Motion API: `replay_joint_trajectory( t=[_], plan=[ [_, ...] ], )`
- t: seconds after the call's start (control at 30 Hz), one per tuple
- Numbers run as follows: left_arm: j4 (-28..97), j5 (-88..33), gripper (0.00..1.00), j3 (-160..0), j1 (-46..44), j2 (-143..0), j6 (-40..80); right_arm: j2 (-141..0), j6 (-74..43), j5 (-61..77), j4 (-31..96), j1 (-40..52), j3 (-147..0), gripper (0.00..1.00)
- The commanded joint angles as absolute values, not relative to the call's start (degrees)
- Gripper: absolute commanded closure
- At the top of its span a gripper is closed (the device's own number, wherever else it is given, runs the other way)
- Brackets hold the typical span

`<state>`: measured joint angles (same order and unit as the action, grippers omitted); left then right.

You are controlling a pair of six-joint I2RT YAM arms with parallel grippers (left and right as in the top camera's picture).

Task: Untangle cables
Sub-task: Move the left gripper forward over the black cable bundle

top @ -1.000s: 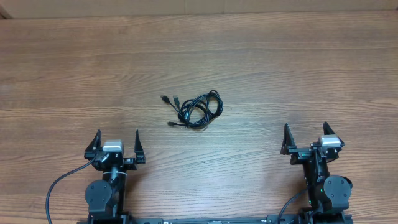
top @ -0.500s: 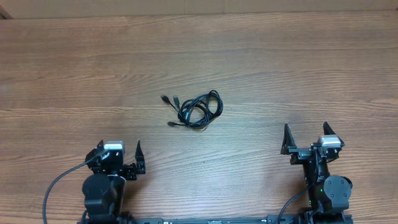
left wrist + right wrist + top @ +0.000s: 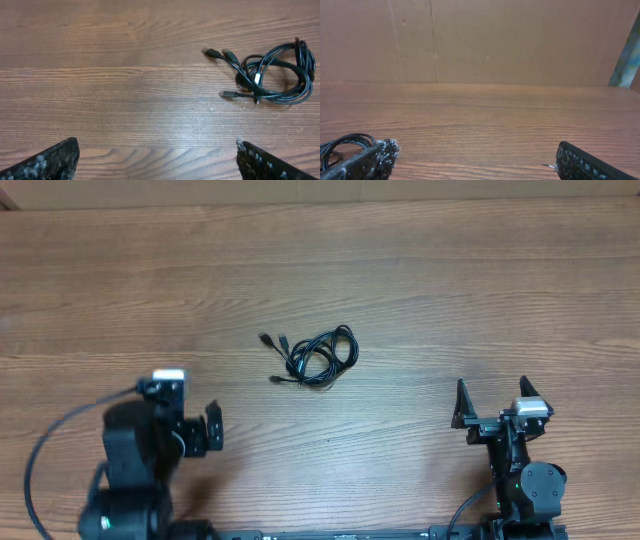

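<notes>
The cables [image 3: 318, 355] lie as one small tangle of thin black cords on the wooden table, with small plugs sticking out to the left. The left wrist view shows them at upper right [image 3: 272, 73]. The right wrist view shows a loop at the bottom left edge [image 3: 342, 145]. My left gripper [image 3: 190, 428] is open and empty, raised above the table, left of and nearer than the tangle. My right gripper [image 3: 490, 408] is open and empty, raised above the table at the near right, well away from the cables.
The wooden table [image 3: 480, 290] stretches around the tangle. A cardboard wall [image 3: 495, 40] stands beyond the far edge. Thick black arm cables [image 3: 45, 460] hang by the left arm's base.
My left arm has lifted slightly and tilted almost in place, its camera now looking down at the table and cables. The right arm and the cables have not moved.
</notes>
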<state>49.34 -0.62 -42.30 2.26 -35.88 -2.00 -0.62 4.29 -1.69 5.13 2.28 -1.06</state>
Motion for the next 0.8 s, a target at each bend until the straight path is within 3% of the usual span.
replay_joint_trajectory(
  t=[0.0,0.37,0.77],
  plan=[
    [52.1,-5.4,0.00,-50.7,2.2,-45.2,-1.5,-0.2,4.4,-1.4,4.8,2.1,-0.5,0.00],
    [62.8,-7.6,0.00,-65.6,-2.8,-70.1,-1.7,-0.2,4.4,-1.4,4.8,2.1,-0.5,0.00],
    [55.4,-18.4,0.00,-66.3,-18.0,-81.4,-1.7,-0.2,4.4,-1.4,4.8,2.1,-0.5,0.00]
  ],
)
